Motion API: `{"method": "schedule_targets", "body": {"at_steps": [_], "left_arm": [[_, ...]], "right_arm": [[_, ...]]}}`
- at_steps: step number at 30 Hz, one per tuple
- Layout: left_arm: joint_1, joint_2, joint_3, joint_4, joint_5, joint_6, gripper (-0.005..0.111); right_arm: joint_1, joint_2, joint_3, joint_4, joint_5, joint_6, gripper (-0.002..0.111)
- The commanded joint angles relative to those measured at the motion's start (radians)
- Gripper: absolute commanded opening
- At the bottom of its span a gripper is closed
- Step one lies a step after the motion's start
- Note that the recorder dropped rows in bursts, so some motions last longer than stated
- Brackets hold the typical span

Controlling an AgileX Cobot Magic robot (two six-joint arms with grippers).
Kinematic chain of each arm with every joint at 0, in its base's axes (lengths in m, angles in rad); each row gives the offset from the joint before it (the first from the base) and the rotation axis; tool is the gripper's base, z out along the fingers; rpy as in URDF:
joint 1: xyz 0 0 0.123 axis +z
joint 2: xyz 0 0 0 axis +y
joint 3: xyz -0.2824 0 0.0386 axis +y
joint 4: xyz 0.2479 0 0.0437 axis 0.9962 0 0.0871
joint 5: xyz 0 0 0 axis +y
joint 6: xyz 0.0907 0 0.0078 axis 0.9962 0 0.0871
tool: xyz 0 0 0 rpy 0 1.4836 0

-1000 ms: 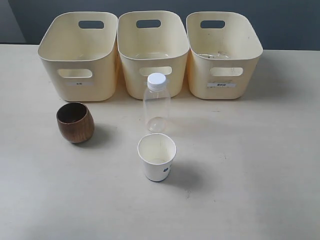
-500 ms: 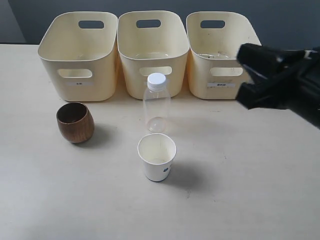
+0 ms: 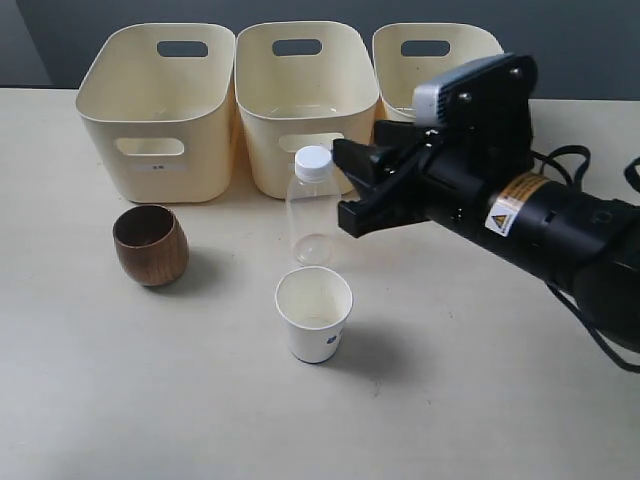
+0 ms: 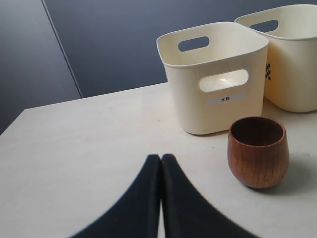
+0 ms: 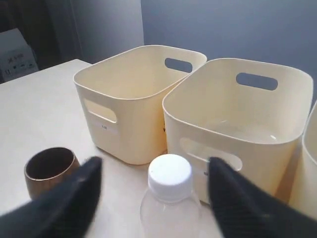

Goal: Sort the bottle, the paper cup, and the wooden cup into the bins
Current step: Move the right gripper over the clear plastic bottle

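The clear bottle (image 3: 313, 205) with its white cap stands in front of the middle bin (image 3: 262, 150). My right gripper (image 3: 350, 185) is open just to the right of it; in the right wrist view its dark fingers flank the bottle (image 5: 170, 198) without touching. Nearer the front stands the white paper cup (image 3: 314, 313). The brown wooden cup (image 3: 151, 245) sits to the left, before the left bin (image 3: 95, 150). My left gripper (image 4: 161, 157) is shut and empty, a short way from the wooden cup (image 4: 256, 151); it is outside the exterior view.
Three cream bins line the back of the table; the right bin (image 3: 400, 60) is partly hidden behind my right arm (image 3: 540, 220). The left bin (image 4: 213, 79) carries a small label. Bare tabletop lies at the front and on the far left.
My right arm has swept in from the right edge to just beside the bottle, and its jaws now stand apart. The bottle, both cups and the bins have not moved.
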Motion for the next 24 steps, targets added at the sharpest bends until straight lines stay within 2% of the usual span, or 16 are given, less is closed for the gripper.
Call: {"method": "schedule_targets", "body": {"at_steps": [1,4,9,24], "left_arm": [[-0.003,-0.005,0.001,-0.005,-0.001,-0.002,0.0],[-0.003,-0.005,0.001,-0.005,-0.001,-0.002,0.0],[-0.003,-0.005,0.001,-0.005,-0.001,-0.002,0.0],[-0.003,-0.005,0.001,-0.005,-0.001,-0.002,0.0]], "right_arm": [[0.003,0.062,-0.054,-0.008,-0.006,-0.001,0.091],[0.003,0.093,-0.07,-0.008,-0.011,0.03,0.088],[0.003,0.131,-0.093,-0.008,-0.013,0.074,0.072],[0.003,0.252,-0.186,-0.008,-0.004,0.074,0.072]]}}
